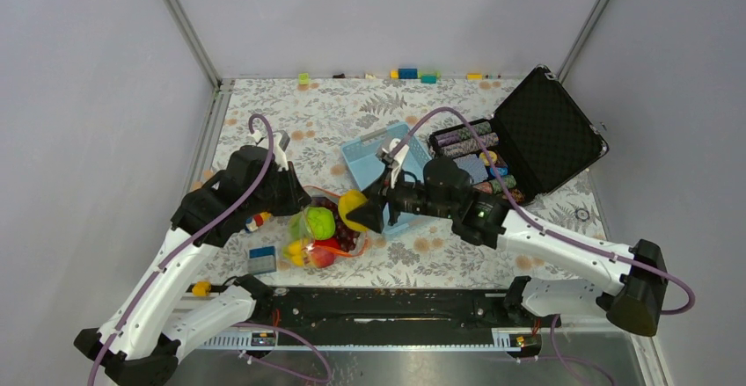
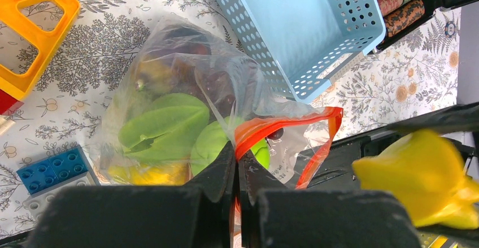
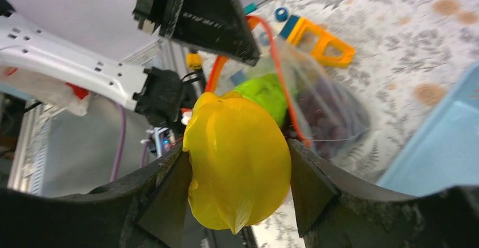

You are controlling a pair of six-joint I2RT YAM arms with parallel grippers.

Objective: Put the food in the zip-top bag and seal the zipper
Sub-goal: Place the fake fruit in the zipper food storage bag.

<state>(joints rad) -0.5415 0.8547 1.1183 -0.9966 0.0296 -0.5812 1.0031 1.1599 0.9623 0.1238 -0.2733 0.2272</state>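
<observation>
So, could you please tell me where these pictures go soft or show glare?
Left wrist: the left gripper in the foreground and the yellow food piece are out of focus, while the zip-top bag is sharp with a light sheen; right wrist: the right gripper and the tablecloth behind it are blurred; top external: evenly lit and sharp, with only soft shadows.
</observation>
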